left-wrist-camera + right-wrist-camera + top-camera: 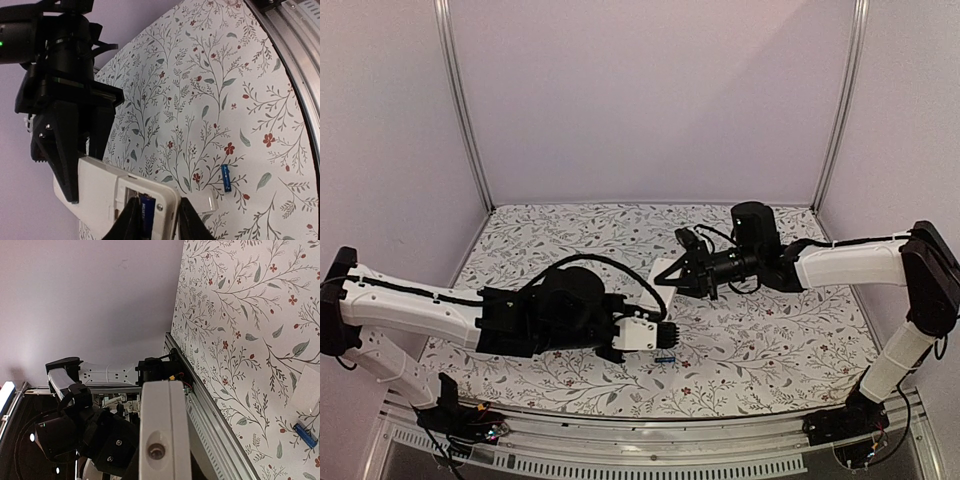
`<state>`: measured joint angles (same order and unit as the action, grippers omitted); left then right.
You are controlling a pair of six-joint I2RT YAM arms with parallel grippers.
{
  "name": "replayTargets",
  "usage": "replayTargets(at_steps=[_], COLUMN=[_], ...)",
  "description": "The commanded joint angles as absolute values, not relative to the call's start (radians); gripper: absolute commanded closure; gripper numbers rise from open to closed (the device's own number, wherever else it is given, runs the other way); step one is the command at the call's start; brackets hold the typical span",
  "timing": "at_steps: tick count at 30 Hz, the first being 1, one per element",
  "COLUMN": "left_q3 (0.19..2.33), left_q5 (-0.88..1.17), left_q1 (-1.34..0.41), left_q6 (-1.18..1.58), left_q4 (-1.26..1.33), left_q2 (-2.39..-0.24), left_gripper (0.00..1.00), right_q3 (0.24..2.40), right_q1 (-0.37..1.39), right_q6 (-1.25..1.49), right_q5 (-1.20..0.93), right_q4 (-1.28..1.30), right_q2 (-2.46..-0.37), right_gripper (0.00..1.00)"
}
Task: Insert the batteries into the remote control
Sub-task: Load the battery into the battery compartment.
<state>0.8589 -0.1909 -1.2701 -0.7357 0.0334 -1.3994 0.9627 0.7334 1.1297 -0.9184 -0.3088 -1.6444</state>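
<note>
Count of grippers: two.
Left gripper (159,202): narrowly parted, straddling the dark battery (146,215) with a gap wider than the cell; no firm hold to be seen.
Right gripper (680,275): clamped on one end of the remote control (105,192), carrying it off the cloth.
Count of remote controls: one, white, back side turned to the left wrist camera, battery compartment (137,200) uncovered.
Count of batteries: two.
Dark battery: lying lengthwise in the compartment, at the end of the remote away from the right gripper.
Blue battery (226,178): loose on the tablecloth (770,340), at 6 o'clock of the left gripper in the top view, just beside it, touching nothing.
Count of cover pieces: one.
Cover piece (207,204): small, flat, white, on the cloth at 7 o'clock of the blue battery in the left wrist view, near it but apart.
Remote's place in the top view: centre of the table, at 12 o'clock of the left gripper.
Left arm (430,310): stretched low from 9 o'clock toward the centre, wrist about level.
Right arm (850,262): lower link raised from the 5 o'clock corner, elbow high at 3 o'clock, forearm level and pointing to 9 o'clock.
</note>
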Motion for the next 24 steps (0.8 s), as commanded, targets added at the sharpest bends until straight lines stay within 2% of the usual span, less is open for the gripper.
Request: replayTargets(at_steps=[1, 9, 18, 21, 24], left_q3=[0.867, 0.862, 0.842, 0.842, 0.842], left_q5=[-0.188, -0.204, -0.222, -0.247, -0.277], left_q1=[-1.265, -1.266, -1.288, -1.298, -1.304], left_q6=[-0.742, -0.721, -0.767, -0.793, -0.804], left_q4=[-0.047, -0.043, -0.063, -0.065, -0.057], left_q2=[-1.422, -1.397, -1.377, -1.389, -1.388], left_gripper=[0.75, 0.64, 0.76, 0.75, 0.69], right_q3=[0.982, 0.964, 0.932, 0.923, 0.915], right_q1=[0.741, 0.74, 0.724, 0.724, 0.725], right_q6=[1.19, 1.219, 1.339, 1.377, 1.417], right_q5=[-0.945, -0.944, -0.948, -0.95, -0.951], right_q4=[-0.418, -0.466, -0.624, -0.679, -0.721], right_q2=[-1.652, -1.653, -1.672, -1.683, -1.695], right_gripper=[1.0, 1.0, 1.0, 1.0, 1.0])
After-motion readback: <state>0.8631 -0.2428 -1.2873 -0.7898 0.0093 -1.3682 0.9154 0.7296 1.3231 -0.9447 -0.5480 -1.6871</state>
